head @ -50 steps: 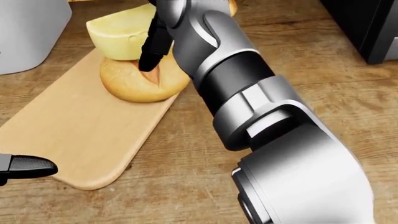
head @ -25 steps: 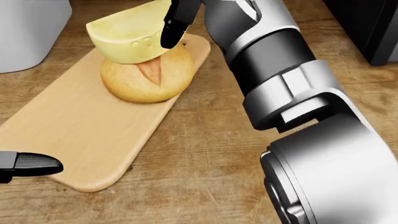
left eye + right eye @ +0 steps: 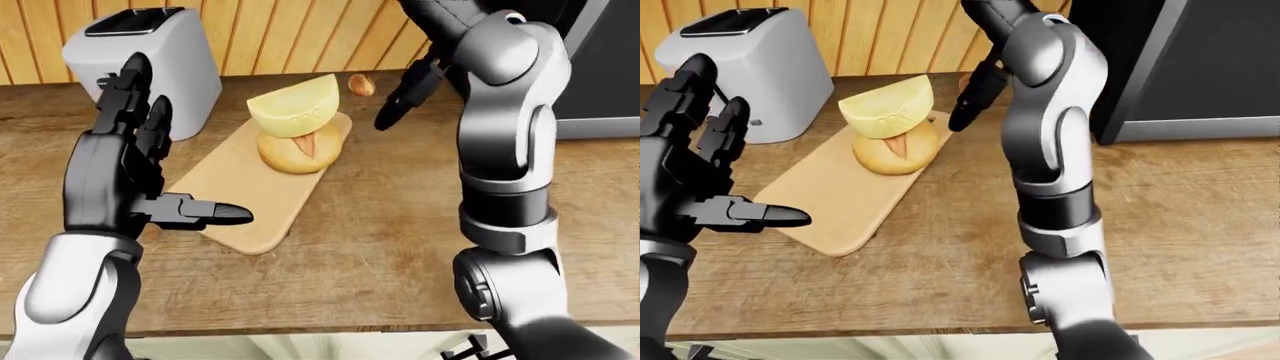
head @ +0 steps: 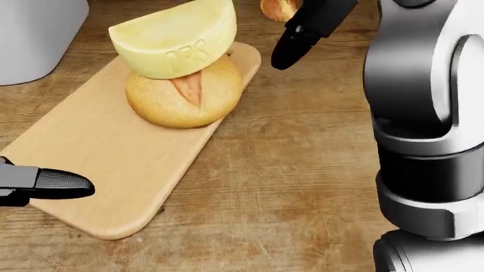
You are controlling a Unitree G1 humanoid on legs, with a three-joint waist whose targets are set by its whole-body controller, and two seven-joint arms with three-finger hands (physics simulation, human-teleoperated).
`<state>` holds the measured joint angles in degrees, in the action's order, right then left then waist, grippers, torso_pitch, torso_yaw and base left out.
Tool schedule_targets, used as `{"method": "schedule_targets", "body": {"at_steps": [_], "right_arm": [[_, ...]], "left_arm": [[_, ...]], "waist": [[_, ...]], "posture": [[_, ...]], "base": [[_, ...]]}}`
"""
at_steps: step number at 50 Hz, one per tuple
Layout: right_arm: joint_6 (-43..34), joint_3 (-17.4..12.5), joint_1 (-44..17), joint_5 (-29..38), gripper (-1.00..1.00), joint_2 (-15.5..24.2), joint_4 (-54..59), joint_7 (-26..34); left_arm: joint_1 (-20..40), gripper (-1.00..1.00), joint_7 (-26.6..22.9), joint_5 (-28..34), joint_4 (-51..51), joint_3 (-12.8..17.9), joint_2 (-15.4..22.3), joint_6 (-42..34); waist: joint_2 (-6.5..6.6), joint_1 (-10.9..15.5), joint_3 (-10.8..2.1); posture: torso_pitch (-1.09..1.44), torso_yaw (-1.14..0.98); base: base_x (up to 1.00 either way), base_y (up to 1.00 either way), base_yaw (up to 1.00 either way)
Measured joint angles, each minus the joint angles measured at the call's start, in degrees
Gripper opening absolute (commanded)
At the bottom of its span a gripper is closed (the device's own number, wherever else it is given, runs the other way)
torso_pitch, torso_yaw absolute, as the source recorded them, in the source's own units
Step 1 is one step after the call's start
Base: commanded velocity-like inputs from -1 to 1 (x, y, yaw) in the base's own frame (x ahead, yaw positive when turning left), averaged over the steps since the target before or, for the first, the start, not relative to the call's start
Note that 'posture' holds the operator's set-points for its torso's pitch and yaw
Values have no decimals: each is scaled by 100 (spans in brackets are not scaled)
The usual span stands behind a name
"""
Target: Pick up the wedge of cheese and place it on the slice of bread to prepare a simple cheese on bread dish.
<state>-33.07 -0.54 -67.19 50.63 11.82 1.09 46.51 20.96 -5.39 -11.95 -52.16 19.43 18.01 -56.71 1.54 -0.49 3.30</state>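
On a wooden counter (image 3: 380,225) beside a toaster (image 3: 150,56), the wedge of cheese (image 4: 175,38) now sits tilted atop the slice of bread (image 4: 184,93) on the cutting board (image 4: 113,164). The right hand (image 4: 302,31), which a second ago was down against the cheese, has drawn up and away to its right, holding nothing; how far its fingers are spread cannot be told. The left hand (image 3: 125,172) hovers with fingers spread, empty, suggesting the dish is essentially done.
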Motion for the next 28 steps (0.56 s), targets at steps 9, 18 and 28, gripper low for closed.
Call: {"method": "schedule_targets", "body": {"at_steps": [9, 18, 28], "right_arm": [[-491, -178, 38, 50, 100, 403, -848, 550], [-898, -392, 272, 116, 100, 818, -1820, 1119], [-1489, -863, 382, -119, 100, 1718, -2616, 1657]], "left_arm": [[96, 100, -12, -9, -126, 88, 45, -151], [125, 100, 9, -23, -171, 127, 57, -257], [703, 100, 97, -496, -572, 764, 495, -1003]], "waist": [[0, -12, 6], [-38, -12, 29], [-31, -12, 59]], "posture": [[0, 0], [0, 0], [0, 0]], "base": [[0, 0, 0], [0, 0, 0], [0, 0, 0]]}}
